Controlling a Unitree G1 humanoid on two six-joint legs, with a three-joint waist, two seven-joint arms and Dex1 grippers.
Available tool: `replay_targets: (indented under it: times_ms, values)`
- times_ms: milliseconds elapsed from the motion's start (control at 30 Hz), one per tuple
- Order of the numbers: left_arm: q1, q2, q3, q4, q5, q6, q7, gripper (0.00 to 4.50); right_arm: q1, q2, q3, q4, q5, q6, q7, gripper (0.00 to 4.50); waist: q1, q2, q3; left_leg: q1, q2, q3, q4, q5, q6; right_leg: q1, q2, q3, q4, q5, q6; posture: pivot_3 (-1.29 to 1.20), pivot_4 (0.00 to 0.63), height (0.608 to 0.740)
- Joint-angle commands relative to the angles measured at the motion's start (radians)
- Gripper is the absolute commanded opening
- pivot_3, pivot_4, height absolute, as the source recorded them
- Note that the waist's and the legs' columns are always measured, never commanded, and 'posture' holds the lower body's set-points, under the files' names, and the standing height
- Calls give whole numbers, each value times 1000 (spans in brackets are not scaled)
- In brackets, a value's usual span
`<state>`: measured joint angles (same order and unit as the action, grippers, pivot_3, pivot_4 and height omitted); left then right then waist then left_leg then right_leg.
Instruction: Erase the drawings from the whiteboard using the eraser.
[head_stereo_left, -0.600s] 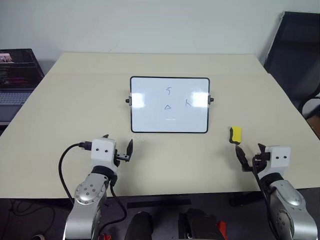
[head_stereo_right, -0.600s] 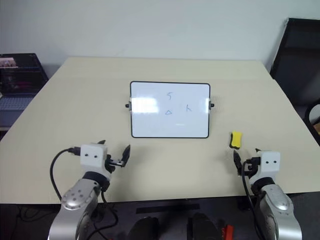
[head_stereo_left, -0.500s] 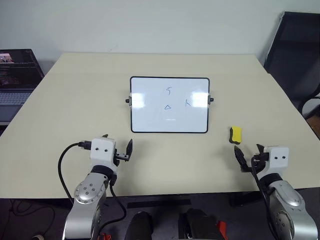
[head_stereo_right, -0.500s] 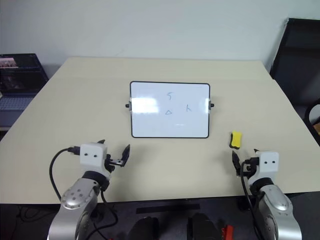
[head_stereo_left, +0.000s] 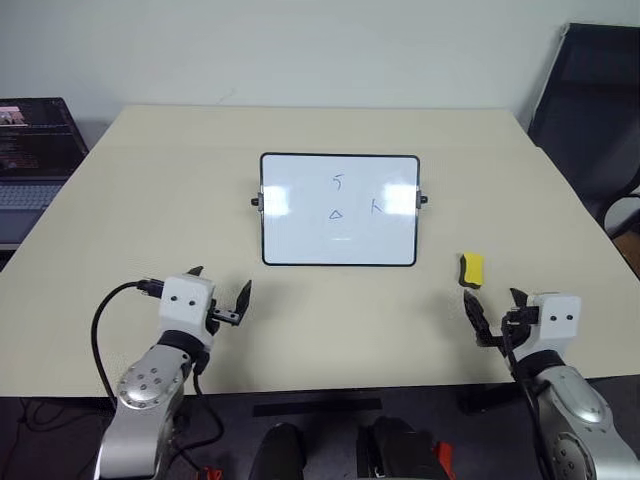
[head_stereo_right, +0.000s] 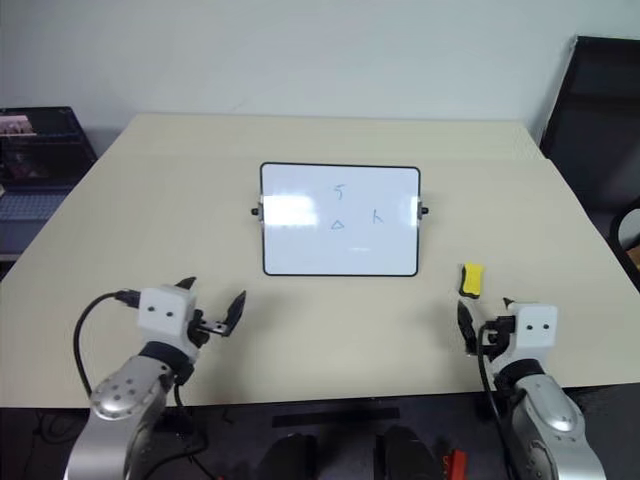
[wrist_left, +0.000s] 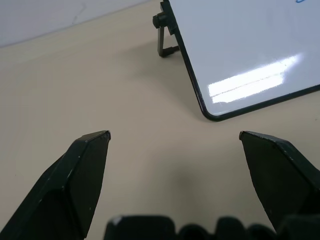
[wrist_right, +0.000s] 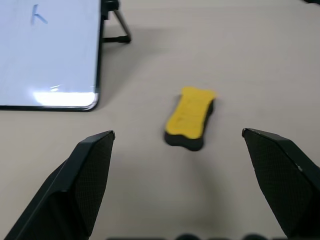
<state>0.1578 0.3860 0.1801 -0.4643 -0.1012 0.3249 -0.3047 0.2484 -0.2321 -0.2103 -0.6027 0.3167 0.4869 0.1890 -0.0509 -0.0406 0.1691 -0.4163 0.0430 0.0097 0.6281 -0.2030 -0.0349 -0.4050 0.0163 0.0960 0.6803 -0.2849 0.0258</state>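
Observation:
The whiteboard stands propped on small side legs at the middle of the tan table. Its drawings are a "5"-like squiggle, a small triangle and a "k"-like mark. The yellow eraser lies flat on the table to the right of the board's lower corner. My right gripper hovers open just short of the eraser, which lies ahead between its fingers, untouched. My left gripper is open and empty near the front edge, below the board's left corner.
A laptop sits on a stand beyond the table's left edge. A black chair stands off the far right corner. The table's front edge runs just under both grippers.
My left arm has shifted to the left along the front edge, its gripper still open. The right gripper has shifted slightly to the left; the board and eraser have stayed put.

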Motion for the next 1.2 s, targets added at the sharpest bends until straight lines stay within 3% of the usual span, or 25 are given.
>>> replay_targets:
  times_ms: [33,400,533,767,1200]
  values:
    - [-43,54,44,10,-63,-62,-90,4500,-37,21,2,-59,31,27,-29,4478,0,0,0,0,0,0,0,0,0,0,0,0,0,0,0,0,150,740]
    - [-317,133,-81,77,-228,18,-337,4500,-205,-10,-29,-117,47,185,-110,4478,0,0,0,-1,0,1,0,0,0,0,2,-2,0,3,6,0,150,740]
    - [-449,144,-154,146,-282,44,-472,4500,-254,-30,-41,-127,86,377,-148,4478,0,0,0,-1,-1,1,0,0,0,0,5,-2,0,3,6,0,150,740]
    - [-626,173,-247,291,-306,26,-693,4500,-383,10,-69,-51,101,548,-223,4478,-7,0,0,-1,-1,2,0,0,0,0,7,-2,0,4,7,0,150,740]
    - [-688,166,-281,354,-294,-5,-771,4500,-454,-25,-28,69,33,544,-207,4478,-6,1,1,-2,0,1,0,0,0,-1,7,-2,0,4,6,0,150,740]
